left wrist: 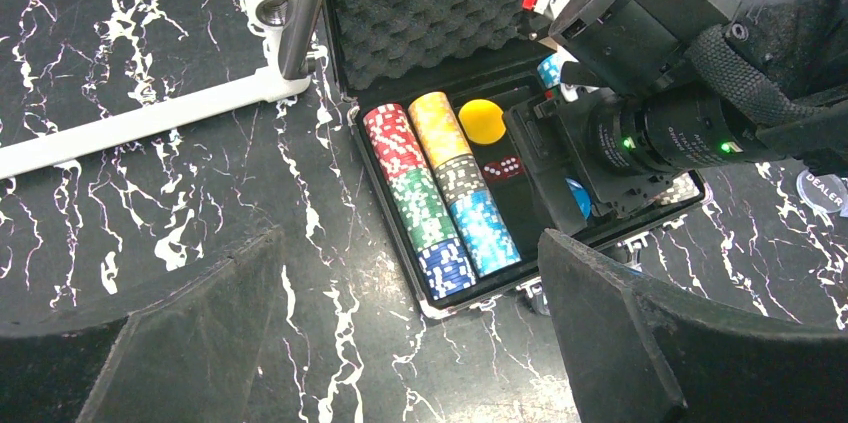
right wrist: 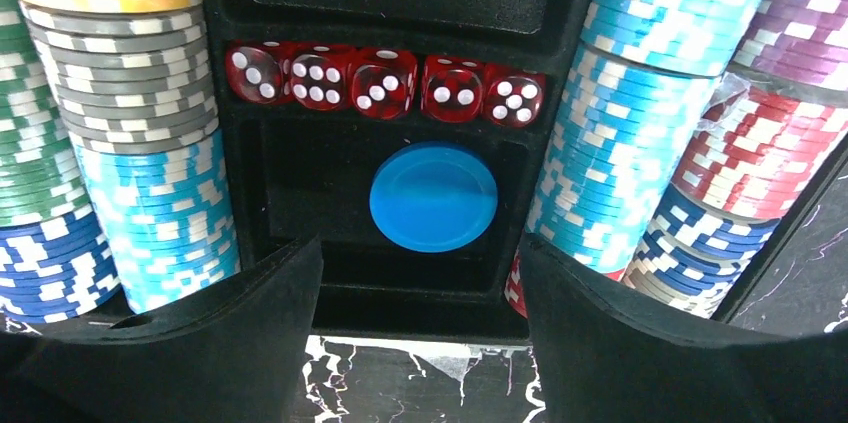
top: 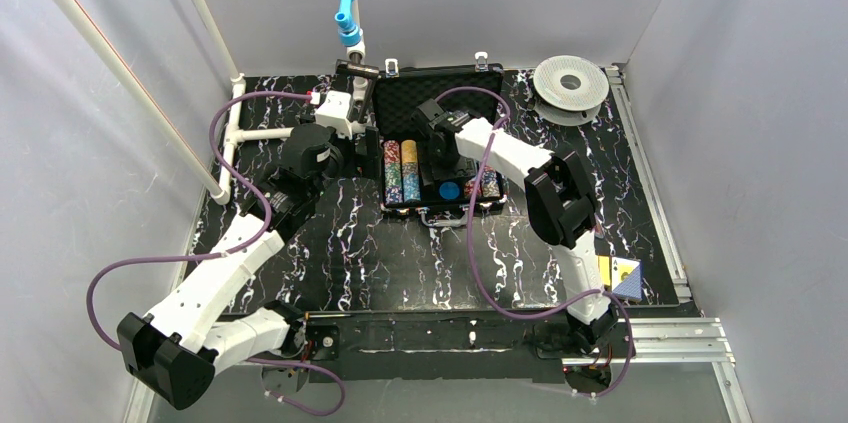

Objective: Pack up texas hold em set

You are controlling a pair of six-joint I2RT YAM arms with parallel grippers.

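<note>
in the upper middle of the top view the case (top: 400, 98) lies open on the table (top: 380, 263). its foam lid is folded back toward the far wall, so the tray is free to reach from above. the chips (left wrist: 440, 193) lie in rows on both sides of the tray. the middle channel holds the smaller pieces: the yellow disc (left wrist: 482, 120) at the far end, five red dice (right wrist: 380, 78) in a line across their slot, and the blue disc (right wrist: 433, 196) flat in the pocket below them.

the right gripper (right wrist: 420, 253) hangs low over this pocket, with its fingers wide apart and nothing between them. the blue disc is just ahead of the gap, so i judge this arm is serving the middle channel. the left gripper (left wrist: 410, 243) is also wide and empty. it is held higher, over the table to the left of the case, probably to keep out of the way or to be ready for the lid.

at the right edge of the left wrist view a white disc marked dealer (left wrist: 822, 191) lies on the table, outside the case. so i think the packing is not finished and the lid should not close yet.
</note>
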